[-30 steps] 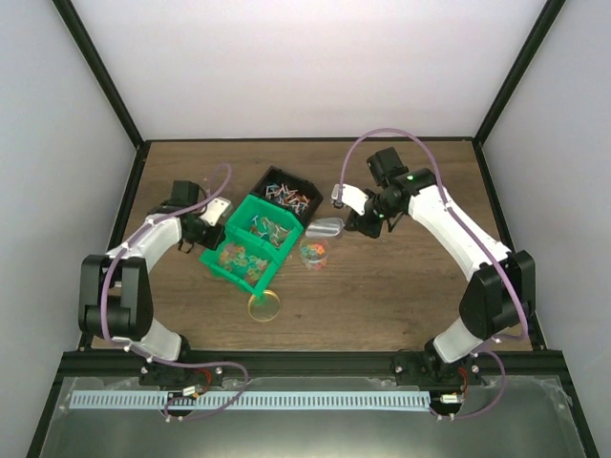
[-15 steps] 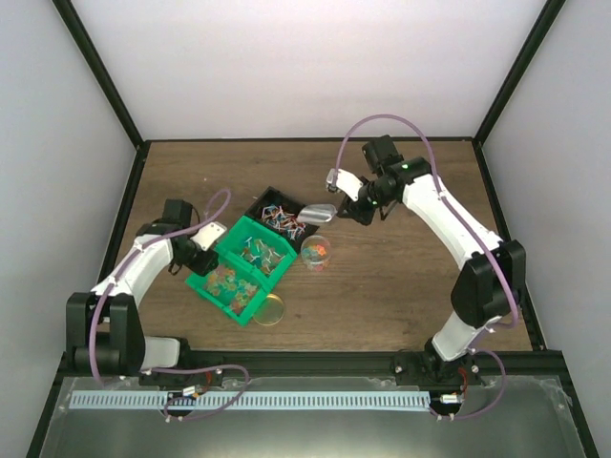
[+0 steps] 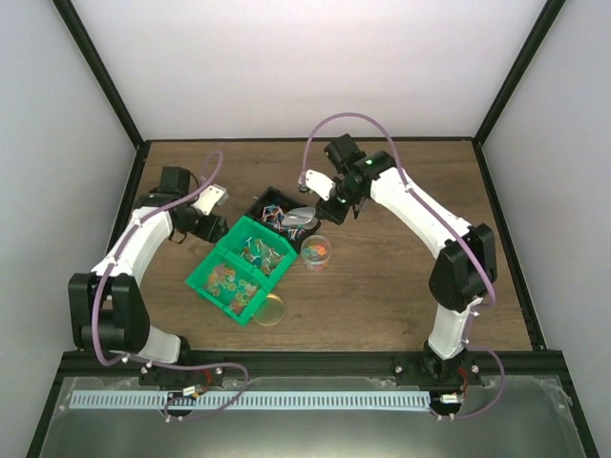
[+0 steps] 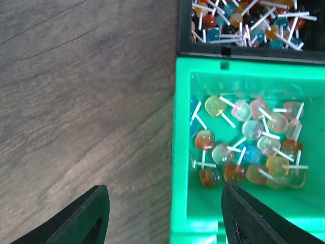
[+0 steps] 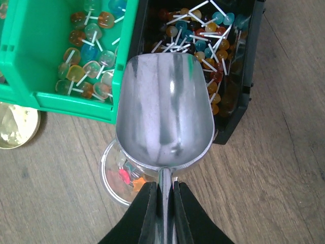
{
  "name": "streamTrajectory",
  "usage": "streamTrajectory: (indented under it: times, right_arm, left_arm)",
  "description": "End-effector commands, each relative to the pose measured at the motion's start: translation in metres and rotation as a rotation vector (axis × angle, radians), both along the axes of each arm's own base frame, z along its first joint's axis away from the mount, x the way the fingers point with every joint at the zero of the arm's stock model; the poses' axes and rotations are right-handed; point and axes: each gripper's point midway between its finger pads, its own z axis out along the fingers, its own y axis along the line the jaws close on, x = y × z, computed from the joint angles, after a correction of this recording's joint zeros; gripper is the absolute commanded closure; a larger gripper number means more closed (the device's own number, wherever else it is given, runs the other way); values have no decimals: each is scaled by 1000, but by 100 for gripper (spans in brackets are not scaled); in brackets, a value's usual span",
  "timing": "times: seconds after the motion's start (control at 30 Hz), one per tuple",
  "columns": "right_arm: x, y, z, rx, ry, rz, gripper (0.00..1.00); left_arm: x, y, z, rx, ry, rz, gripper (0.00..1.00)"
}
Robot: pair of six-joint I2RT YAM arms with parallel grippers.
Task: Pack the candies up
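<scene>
The candies are small coloured sweets on white sticks. They fill a black bin (image 3: 275,205) (image 5: 238,76) and a green bin (image 3: 212,284) (image 4: 180,152), and a few sweets without sticks lie in a clear jar (image 3: 317,253) (image 5: 119,175). My right gripper (image 3: 322,207) (image 5: 163,195) is shut on the handle of an empty silver scoop (image 3: 301,218) (image 5: 165,117), which hangs over the black bin's near edge and the jar. My left gripper (image 3: 212,227) (image 4: 165,218) is open at the green bin's far-left corner, with the bin's wall showing between its fingers and nothing gripped.
A round gold lid (image 3: 268,308) (image 5: 14,124) lies on the wooden table (image 3: 401,277) in front of the green bin. The green and black bins sit edge to edge. Black frame rails border the table on the left, right and back.
The left gripper has opened, let go of the green bin and risen after dragging it toward the front left. The right arm has swung the scoop left over the black bin.
</scene>
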Motion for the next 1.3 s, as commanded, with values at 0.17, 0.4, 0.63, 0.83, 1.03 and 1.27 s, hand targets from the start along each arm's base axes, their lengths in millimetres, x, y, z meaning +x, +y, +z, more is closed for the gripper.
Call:
streamTrajectory:
  times: [0.17, 0.4, 0.63, 0.83, 1.03, 1.27]
  right_arm:
    - [13, 5, -11, -146, 10, -82, 99]
    - [20, 4, -22, -229, 0, -73, 99]
    - [25, 14, -38, -307, -12, -34, 99]
    - [23, 20, -51, -362, 16, 4, 99]
    - [24, 24, -73, -395, 49, 10, 99]
    - [22, 34, -94, -377, 112, 11, 99]
  left_arm:
    - [44, -17, -10, -121, -4, 88, 37]
    - [64, -26, -26, -157, 19, 117, 39]
    - [65, -37, -39, -147, 27, 105, 40]
    - [65, -41, -44, -153, 33, 116, 41]
    - [57, -46, -53, -157, 52, 111, 45]
    - [53, -52, -56, -171, 66, 88, 52]
